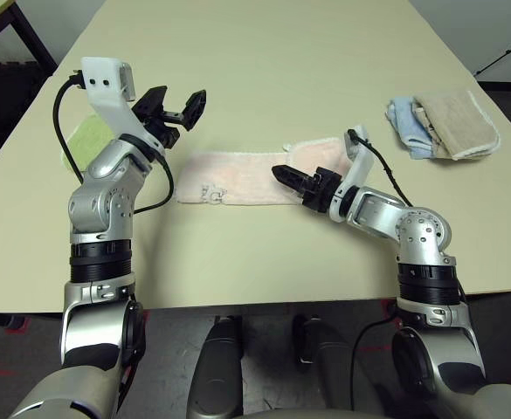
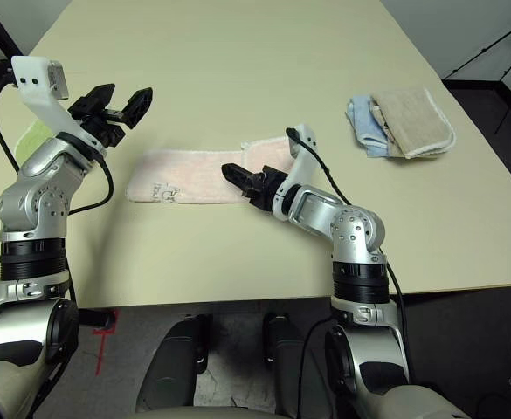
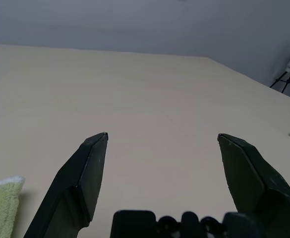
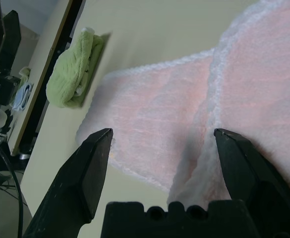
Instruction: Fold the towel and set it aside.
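Left gripper [image 1: 176, 106] raised above the table [image 1: 264, 52], jaws wide, empty. Right gripper [image 1: 292, 179] low, reaching leftward, jaws spread; the towel [image 1: 238, 179] lies flat directly under and ahead of it.

I get bright, even light from overhead; the desk [image 1: 264, 52] shows no glare. Shadows are soft and short beneath both arms. Head views look sharp, while my wrist views blur the near fingers [image 4: 90, 173] slightly.

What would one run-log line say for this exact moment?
towel: flat on table, partly folded | left claw: open, raised, empty | right claw: open, low over towel | green cloth: table edge
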`<state>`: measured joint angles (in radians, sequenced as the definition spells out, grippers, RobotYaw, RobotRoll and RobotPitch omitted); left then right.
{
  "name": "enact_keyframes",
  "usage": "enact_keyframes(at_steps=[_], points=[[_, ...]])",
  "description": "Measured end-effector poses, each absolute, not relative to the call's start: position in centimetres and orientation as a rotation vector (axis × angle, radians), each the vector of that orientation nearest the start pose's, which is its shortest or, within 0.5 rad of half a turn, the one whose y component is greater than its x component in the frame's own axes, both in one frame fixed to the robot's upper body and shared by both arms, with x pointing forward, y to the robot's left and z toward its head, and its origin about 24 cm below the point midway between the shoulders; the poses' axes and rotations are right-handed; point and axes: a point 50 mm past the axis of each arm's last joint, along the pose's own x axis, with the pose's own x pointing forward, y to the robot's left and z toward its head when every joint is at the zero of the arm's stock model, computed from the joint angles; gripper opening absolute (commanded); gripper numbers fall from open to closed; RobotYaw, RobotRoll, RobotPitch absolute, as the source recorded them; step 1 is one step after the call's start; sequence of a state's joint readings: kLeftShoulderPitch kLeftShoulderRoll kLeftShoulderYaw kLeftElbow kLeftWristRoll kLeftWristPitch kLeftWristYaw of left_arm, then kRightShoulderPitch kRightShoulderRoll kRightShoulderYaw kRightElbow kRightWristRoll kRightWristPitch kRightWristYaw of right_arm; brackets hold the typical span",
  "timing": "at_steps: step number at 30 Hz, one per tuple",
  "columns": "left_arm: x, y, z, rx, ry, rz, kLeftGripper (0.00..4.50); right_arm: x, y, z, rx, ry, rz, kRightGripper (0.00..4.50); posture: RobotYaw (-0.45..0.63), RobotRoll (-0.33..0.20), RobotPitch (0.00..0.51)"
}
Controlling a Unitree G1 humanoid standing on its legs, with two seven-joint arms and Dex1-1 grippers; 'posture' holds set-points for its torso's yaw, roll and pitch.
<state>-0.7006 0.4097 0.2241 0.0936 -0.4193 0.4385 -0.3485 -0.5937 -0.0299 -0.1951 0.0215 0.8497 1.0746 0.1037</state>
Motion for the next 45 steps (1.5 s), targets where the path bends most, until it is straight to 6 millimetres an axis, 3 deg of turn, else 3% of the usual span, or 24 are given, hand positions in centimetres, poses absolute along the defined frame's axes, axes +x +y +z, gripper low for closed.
enact_keyframes(at_steps=[7,14,21,26,31,38,45], points=[[34.5,20.5,22.5,-0.067,-0.252,-0.337,4.5,31.4,-7.8,13.4,0.639,0.46,0.728,4.47,0.23,0.0,0.148],[34.5,20.6,22.2,-0.068,-0.246,-0.334,4.5,31.8,-8.3,13.8,0.621,0.444,0.723,4.47,0.22,0.0,0.152],[34.2,21.1,21.9,-0.094,-0.233,-0.325,4.5,32.4,-10.7,16.6,0.505,0.336,0.721,4.47,0.21,0.0,0.155],[33.1,21.5,20.5,-0.124,-0.178,-0.329,4.5,31.6,-12.7,19.0,0.206,0.146,0.749,4.47,0.21,0.0,0.157],[31.8,21.7,19.0,-0.125,-0.117,-0.326,4.5,30.2,-13.9,17.0,0.018,0.056,0.797,4.47,0.22,0.0,0.154],[29.8,22.5,16.5,-0.137,-0.024,-0.308,4.5,27.9,-15.4,13.9,-0.049,-0.012,0.857,4.47,0.23,0.0,0.154],[29.2,22.5,16.0,-0.133,0.006,-0.301,4.5,26.6,-16.1,12.2,-0.08,-0.056,0.898,4.47,0.23,0.0,0.153]])
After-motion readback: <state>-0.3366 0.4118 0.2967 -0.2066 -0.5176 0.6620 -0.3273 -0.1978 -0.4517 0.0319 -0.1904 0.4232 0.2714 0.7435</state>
